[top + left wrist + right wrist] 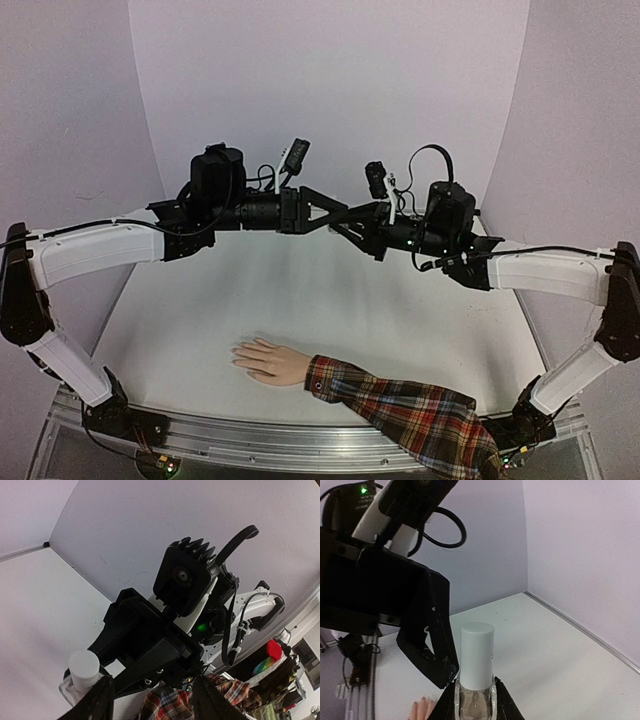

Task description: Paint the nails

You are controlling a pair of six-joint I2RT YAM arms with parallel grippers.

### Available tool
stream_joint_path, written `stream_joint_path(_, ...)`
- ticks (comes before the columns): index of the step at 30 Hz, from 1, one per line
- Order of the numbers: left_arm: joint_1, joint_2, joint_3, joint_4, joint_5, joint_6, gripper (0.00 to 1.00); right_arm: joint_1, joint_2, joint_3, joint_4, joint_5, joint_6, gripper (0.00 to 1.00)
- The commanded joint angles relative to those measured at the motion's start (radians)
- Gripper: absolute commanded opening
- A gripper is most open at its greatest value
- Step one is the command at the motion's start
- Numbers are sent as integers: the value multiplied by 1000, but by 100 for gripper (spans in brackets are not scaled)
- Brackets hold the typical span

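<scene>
**A:** Nails, where?

**B:** The nails (pixel 238 353) are too tiny to make out. They're on the pale skin-coloured hand (pixel 268 360), flat on the white table (pixel 400 320) near the front edge, with its red plaid sleeve (pixel 420 410) trailing right.

**A:** Grippers?

**B:** Both are raised, well behind it. My right gripper (pixel 476 702) is clamped on a small clear glass bottle with a white cylindrical cap (pixel 477 655). My left gripper (pixel 150 695) is spread and holds nothing; the cap is just beside one finger.

**A:** Views?

**B:** In the top view I can't pick out the bottle. In the left wrist view the right gripper's body blocks the hand.

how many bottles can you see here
1: a small white-capped bottle, clamped upright in the right pincer, held above the table. More may be hidden from these views.
</scene>
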State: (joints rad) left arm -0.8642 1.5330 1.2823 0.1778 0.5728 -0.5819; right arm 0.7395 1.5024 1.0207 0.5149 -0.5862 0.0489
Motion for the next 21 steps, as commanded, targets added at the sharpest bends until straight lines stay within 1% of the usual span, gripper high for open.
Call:
stream_joint_path(1, 11, -40, -3, 41, -5, 44, 50, 6, 3, 42, 98, -158, 75, 0)
stream_joint_path(4, 14, -68, -24, 35, -42, 55, 47, 4, -3, 35, 101, -159, 75, 0)
stream_joint_path(5, 14, -81, -31, 33, -55, 62, 47, 1, -6, 32, 102, -158, 76, 0)
stream_joint_path(7, 14, -107, -51, 36, -87, 71, 52, -1, -12, 25, 103, -153, 75, 0)
stream_joint_path(10, 14, -153, -90, 42, -156, 77, 57, -2, -18, 19, 103, -150, 75, 0)
stream_joint_path(12, 14, -164, -94, 37, -189, 77, 64, -2, -17, 20, 103, -155, 77, 0)
stream_joint_path(14, 15, -137, -57, -8, -186, 79, 67, -1, -14, 28, 104, -163, 81, 0)
stream_joint_path(16, 14, -101, -14, -36, -146, 80, 68, -2, -9, 37, 105, -174, 84, 0)
stream_joint_path(18, 15, -66, 19, -47, -99, 80, 67, -2, -8, 43, 106, -174, 85, 0)
stream_joint_path(21, 14, -27, 55, -66, -52, 84, 57, -2, -7, 50, 106, -167, 87, 0)
